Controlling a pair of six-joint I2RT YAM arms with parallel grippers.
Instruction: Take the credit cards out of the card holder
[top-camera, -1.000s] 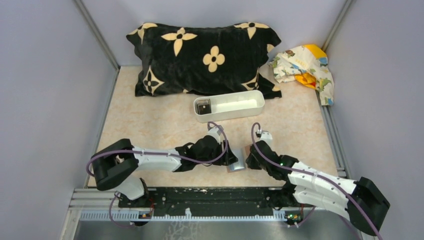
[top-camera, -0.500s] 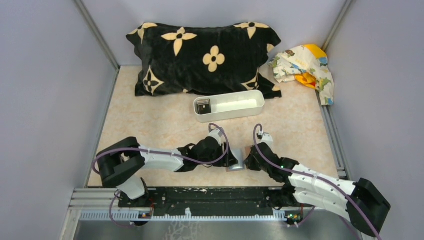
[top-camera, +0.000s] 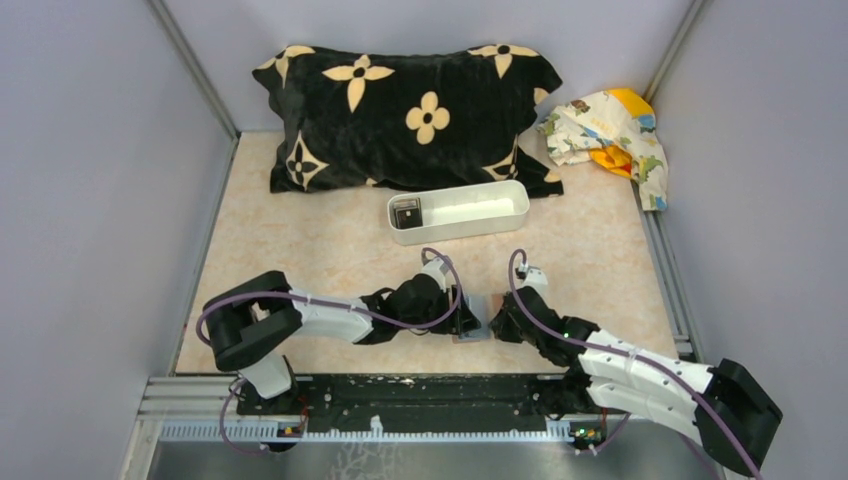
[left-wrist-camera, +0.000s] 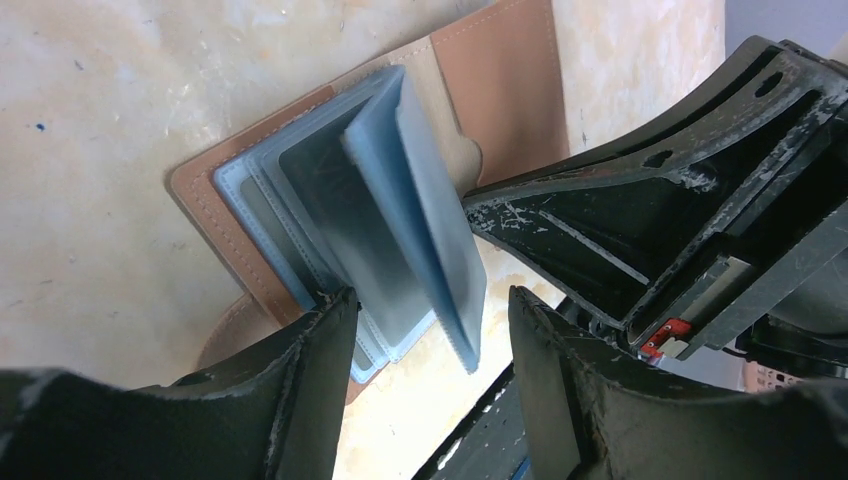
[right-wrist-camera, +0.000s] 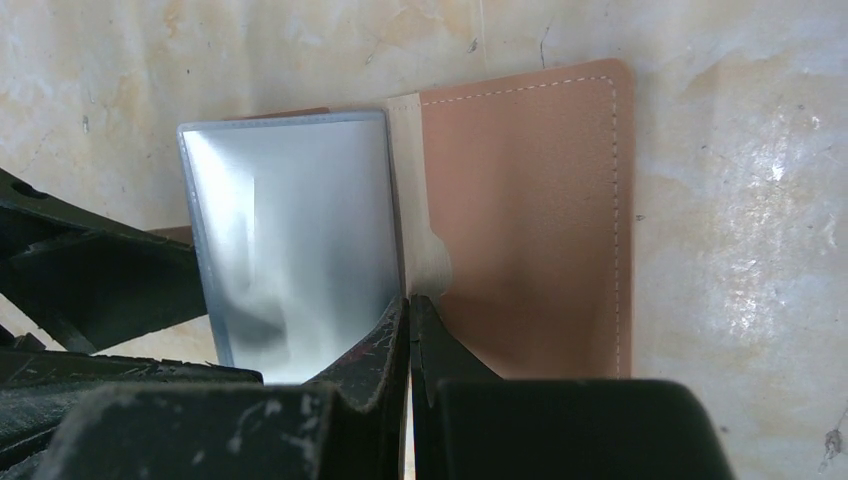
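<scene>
The card holder (left-wrist-camera: 300, 190) lies open on the table between my two grippers: brown outside, light blue sleeves inside. It also shows in the right wrist view (right-wrist-camera: 530, 220) and the top view (top-camera: 477, 314). One blue leaf (left-wrist-camera: 420, 210) stands upright. My right gripper (right-wrist-camera: 410, 330) is shut, its tips pressing on the spine beside that leaf. My left gripper (left-wrist-camera: 430, 400) is open, its fingers either side of the upright leaf's lower edge. One dark card (top-camera: 405, 212) lies in the left end of the white tray (top-camera: 500, 205). No card shows clearly in the sleeves.
A black pillow with tan flowers (top-camera: 410, 110) lies at the back, just behind the tray. A crumpled patterned cloth (top-camera: 610, 135) is at the back right. The black rail (top-camera: 430, 390) runs along the near edge, close below the grippers.
The left arm has shifted slightly right and both grippers have barely moved at the card holder, so about as much of it shows from above.
</scene>
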